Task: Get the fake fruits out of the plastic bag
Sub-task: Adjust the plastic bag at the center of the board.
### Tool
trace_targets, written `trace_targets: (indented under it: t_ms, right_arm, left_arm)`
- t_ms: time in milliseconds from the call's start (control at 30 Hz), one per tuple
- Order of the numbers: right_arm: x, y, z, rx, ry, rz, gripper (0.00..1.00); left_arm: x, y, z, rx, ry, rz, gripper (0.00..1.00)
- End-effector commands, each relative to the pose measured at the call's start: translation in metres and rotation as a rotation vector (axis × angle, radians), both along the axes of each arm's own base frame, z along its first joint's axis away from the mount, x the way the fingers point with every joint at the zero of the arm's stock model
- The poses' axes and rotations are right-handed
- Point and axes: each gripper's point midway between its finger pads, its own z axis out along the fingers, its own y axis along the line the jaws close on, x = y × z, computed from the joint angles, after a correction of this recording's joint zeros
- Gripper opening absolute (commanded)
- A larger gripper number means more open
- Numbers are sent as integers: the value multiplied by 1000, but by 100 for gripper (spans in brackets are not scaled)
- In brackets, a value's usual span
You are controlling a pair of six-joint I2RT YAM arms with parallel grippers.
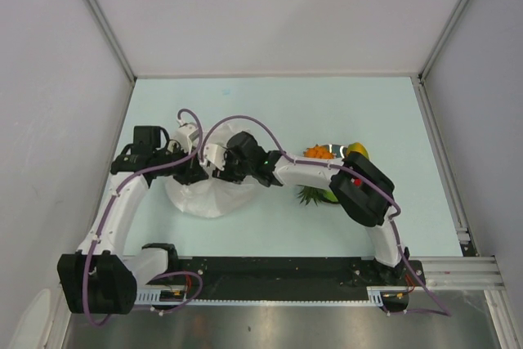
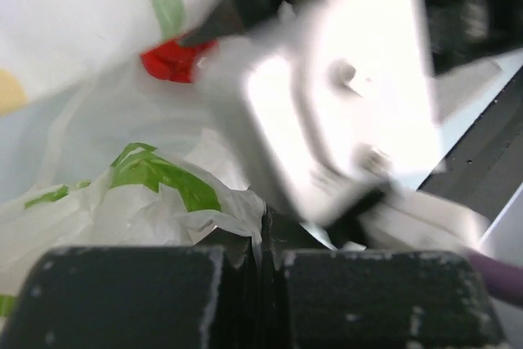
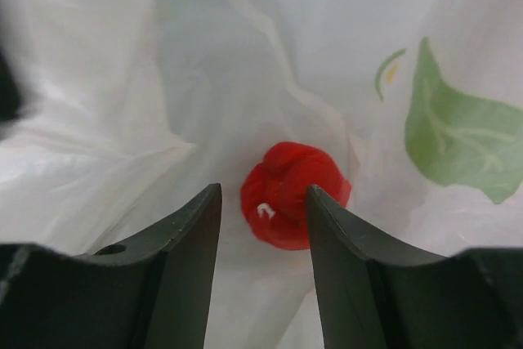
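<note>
The white plastic bag (image 1: 206, 197) with green leaf print lies left of centre. My left gripper (image 1: 193, 171) is shut on a fold of the bag (image 2: 196, 210) at its rim. My right gripper (image 1: 221, 163) is open inside the bag's mouth; its two dark fingers (image 3: 192, 226) stand either side of the near edge of a small red fruit (image 3: 292, 192), which rests on the bag's inner film. The same red fruit shows in the left wrist view (image 2: 170, 60). The orange pineapple (image 1: 319, 153), a yellow fruit (image 1: 357, 151) and a green piece (image 1: 315, 195) sit on the dark plate at the right.
The dark plate (image 1: 334, 147) is mostly hidden under the right arm (image 1: 359, 190). The two arms meet closely above the bag. Grey walls enclose the pale table (image 1: 270, 112) at left, back and right; a black rail (image 1: 278, 271) runs along the near edge.
</note>
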Motion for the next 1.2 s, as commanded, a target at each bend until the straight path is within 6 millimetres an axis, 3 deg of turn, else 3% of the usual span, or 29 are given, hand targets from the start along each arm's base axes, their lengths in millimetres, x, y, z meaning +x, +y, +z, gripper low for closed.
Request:
trace_targets:
  t_ms: [0, 200, 333, 400, 433, 567, 633, 667, 700, 733, 767, 800, 833, 867, 933, 967, 1100, 1167]
  right_arm:
    - [45, 7, 23, 66, -84, -118, 52]
    - [62, -2, 8, 31, -104, -161, 59]
    - [67, -8, -21, -19, -90, -165, 63]
    - [75, -7, -22, -6, -99, -178, 63]
    - [79, -6, -31, -11, -99, -181, 61]
    - [97, -2, -28, -5, -136, -174, 23]
    - [103, -3, -17, 0, -160, -176, 9]
    - [104, -4, 3, 29, -170, -175, 6]
    - [101, -9, 6, 23, -158, -170, 2]
    - [98, -11, 16, 40, -143, -175, 0]
    - [92, -12, 49, 98, -139, -153, 0]
    - [86, -18, 55, 96, -105, -144, 0]
    - [80, -19, 73, 140, -81, -140, 0]
    - [66, -22, 99, 177, -53, -98, 0]
    - [51, -30, 120, 212, 10, -79, 0]
    - [38, -34, 141, 240, 28, -50, 0]
    - [13, -41, 156, 241, 69, -7, 0]
    - [2, -46, 140, 218, 98, 0, 0]
  left_arm:
    - [-3, -9, 14, -46, -46, -34, 0]
    - [-6, -12, 18, -58, -58, -54, 0]
    - [-6, -12, 20, -61, -59, -58, 0]
    - [-7, -13, 23, -64, -65, -63, 0]
    - [-7, -13, 22, -63, -67, -63, 0]
    - [-5, -11, 23, -56, -63, -47, 0]
    - [-5, -11, 24, -57, -54, -45, 0]
    - [-4, -11, 24, -56, -52, -44, 0]
    - [-3, -11, 23, -55, -50, -43, 0]
    - [-2, -11, 23, -56, -49, -40, 0]
    - [-1, -11, 22, -55, -47, -35, 0]
    - [0, -11, 22, -58, -47, -34, 0]
    - [1, -12, 22, -62, -46, -35, 0]
    - [1, -12, 22, -64, -48, -35, 0]
    - [2, -13, 22, -70, -43, -41, 0]
    - [2, -13, 21, -70, -40, -40, 0]
    - [4, -15, 24, -77, -37, -53, 0]
    - [5, -15, 25, -79, -36, -57, 1]
